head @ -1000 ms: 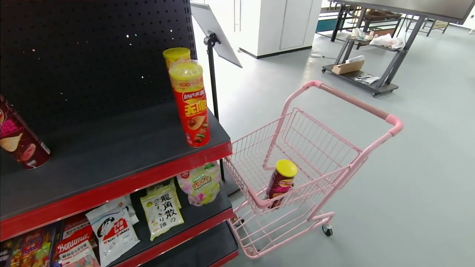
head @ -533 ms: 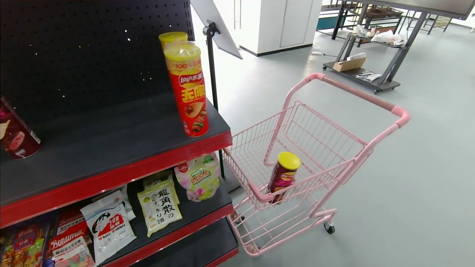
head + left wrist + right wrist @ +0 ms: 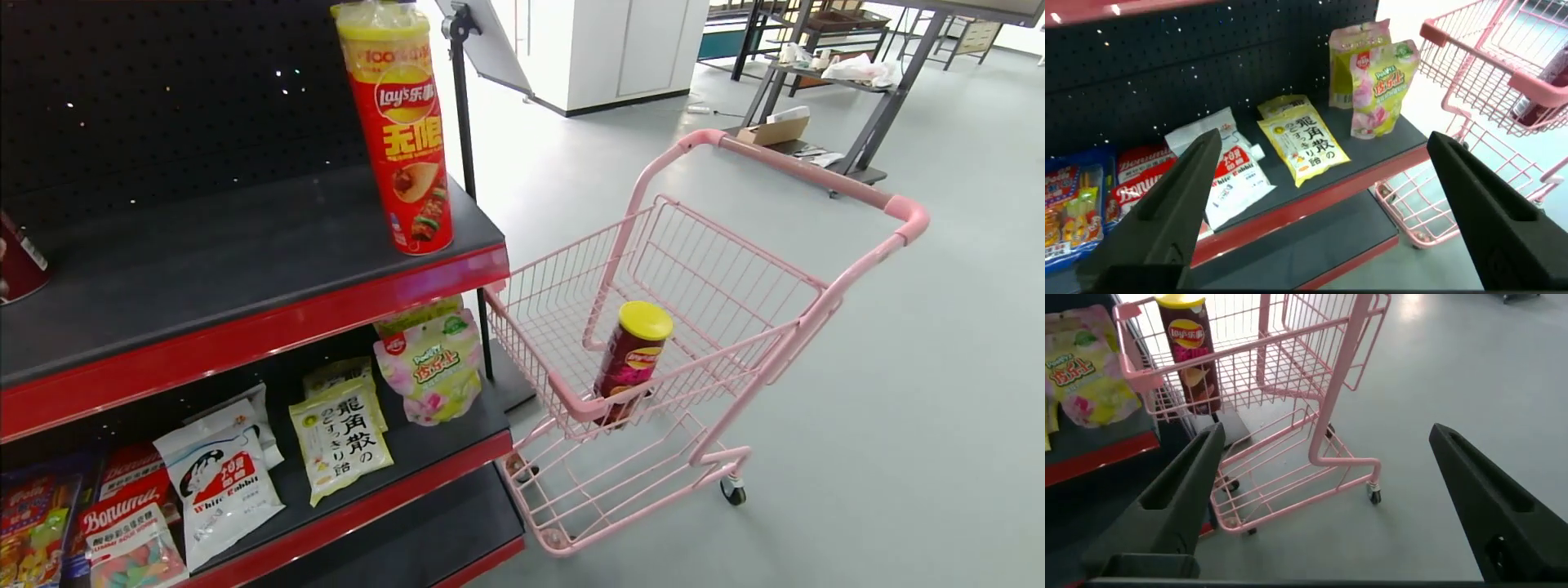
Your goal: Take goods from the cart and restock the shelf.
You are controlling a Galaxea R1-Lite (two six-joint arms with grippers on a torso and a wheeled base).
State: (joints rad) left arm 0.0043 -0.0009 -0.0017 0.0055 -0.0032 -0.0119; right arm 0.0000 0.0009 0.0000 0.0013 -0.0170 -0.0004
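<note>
A maroon chip can point(image 3: 633, 359) with a yellow lid stands upright in the near corner of the pink cart point(image 3: 784, 175), right of the shelf. From the right wrist, the same can point(image 3: 1192, 355) shows behind the cart's point(image 3: 1323, 400) wire wall. A tall red chip can point(image 3: 408, 139) stands at the right end of the shelf's top board point(image 3: 204, 253). My left gripper point(image 3: 1323, 220) is open in front of the lower shelf's snack bags point(image 3: 1298, 147). My right gripper point(image 3: 1323, 514) is open above the floor beside the cart, holding nothing.
Another dark can point(image 3: 16, 261) sits at the top board's left edge. Snack bags point(image 3: 339, 437) fill the lower shelf, with a green-and-pink pouch point(image 3: 429, 367) at its right end. A sign stand pole point(image 3: 467, 122) rises between shelf and cart. Bare floor point(image 3: 939, 408) lies right of the cart.
The whole head picture has shifted: shelf and cart now sit higher and look larger, so the camera moved. The cans and the cart keep their places relative to each other.
</note>
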